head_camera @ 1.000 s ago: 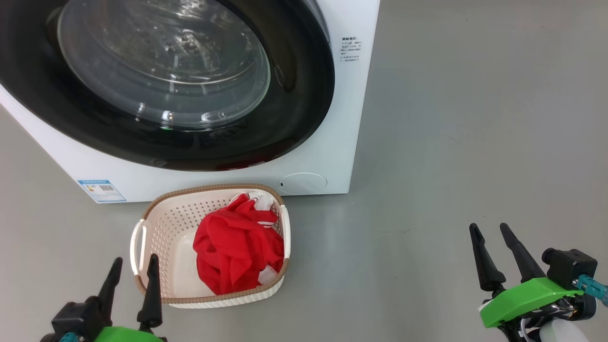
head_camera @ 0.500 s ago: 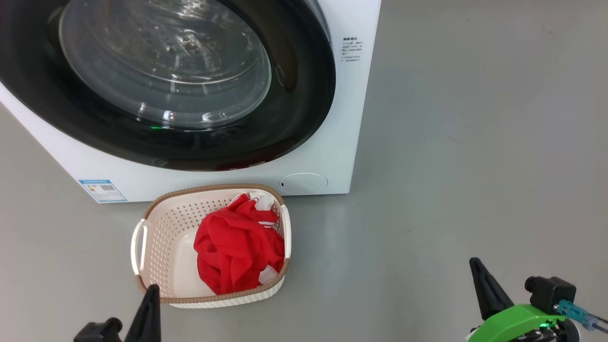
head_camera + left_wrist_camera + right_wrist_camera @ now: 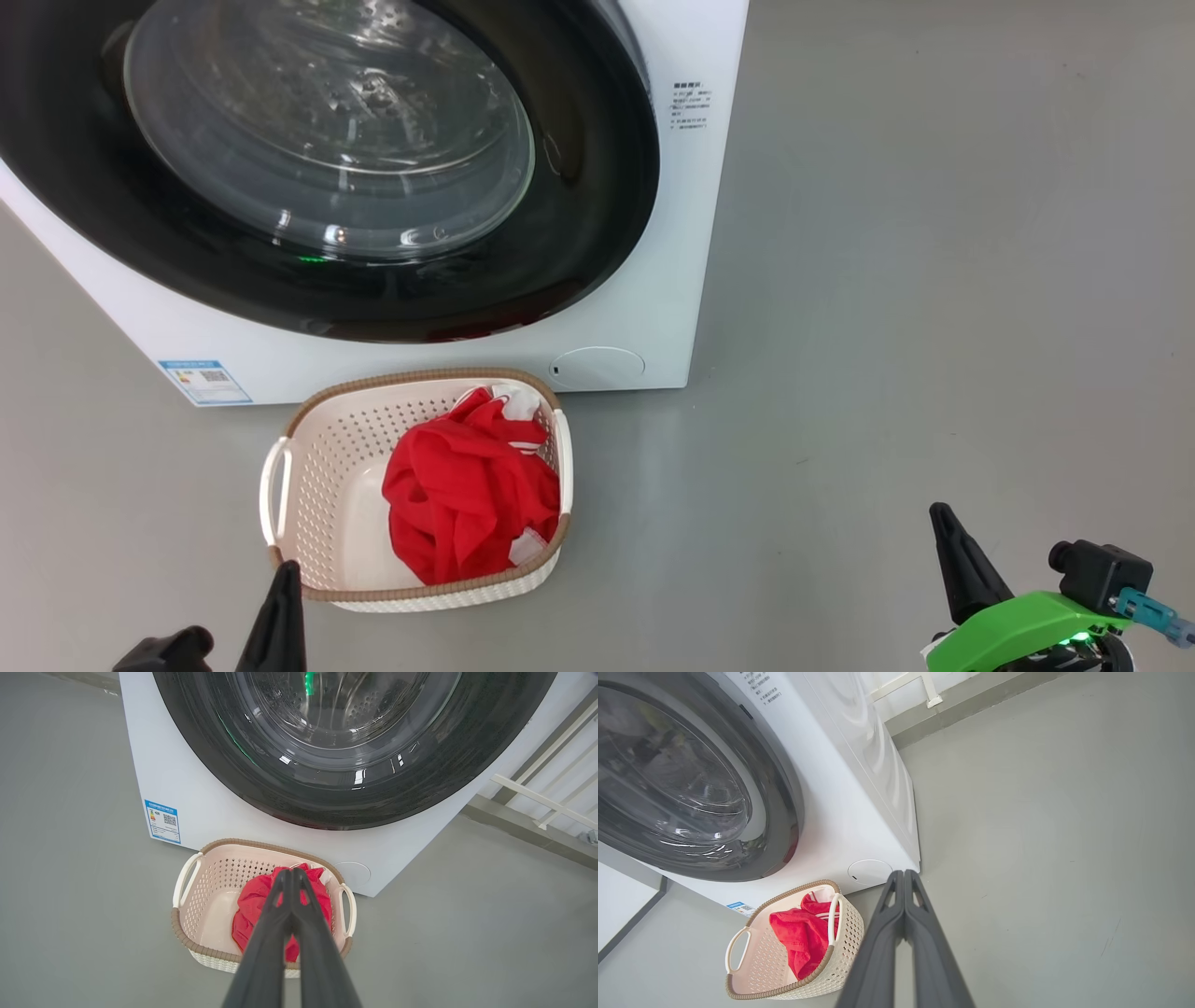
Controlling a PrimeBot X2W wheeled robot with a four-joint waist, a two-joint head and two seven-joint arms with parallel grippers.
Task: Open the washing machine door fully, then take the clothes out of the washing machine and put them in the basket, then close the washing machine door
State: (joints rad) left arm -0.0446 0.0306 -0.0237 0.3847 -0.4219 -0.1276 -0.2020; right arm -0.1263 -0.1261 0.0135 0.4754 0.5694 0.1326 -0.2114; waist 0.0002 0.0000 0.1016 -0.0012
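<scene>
The washing machine door (image 3: 327, 159) sits closed against the front of the washing machine (image 3: 677, 280), its glossy black rim ringing the bulging glass window. Low on the white front are a blue sticker (image 3: 203, 381) to the left and a small round cap (image 3: 597, 367) to the right. The basket (image 3: 317, 467) stands on the grey floor (image 3: 934, 280) just in front of the machine, below the door's lower edge and between sticker and cap. The clothes (image 3: 467, 495) lie inside it as a crumpled red heap with small white parts, bunched against the basket's right wall in the head view, with the left part of its floor bare.

The left gripper (image 3: 291, 872) has its two dark fingers pressed together tip to tip and holds nothing; in the head view it rises at the lower left, just beside the basket's near left corner. The right gripper (image 3: 903, 873) is likewise closed tight with nothing between its fingers; in the head view it shows at the lower right above its green wrist cover (image 3: 1018, 625), over bare floor and well apart from the basket
</scene>
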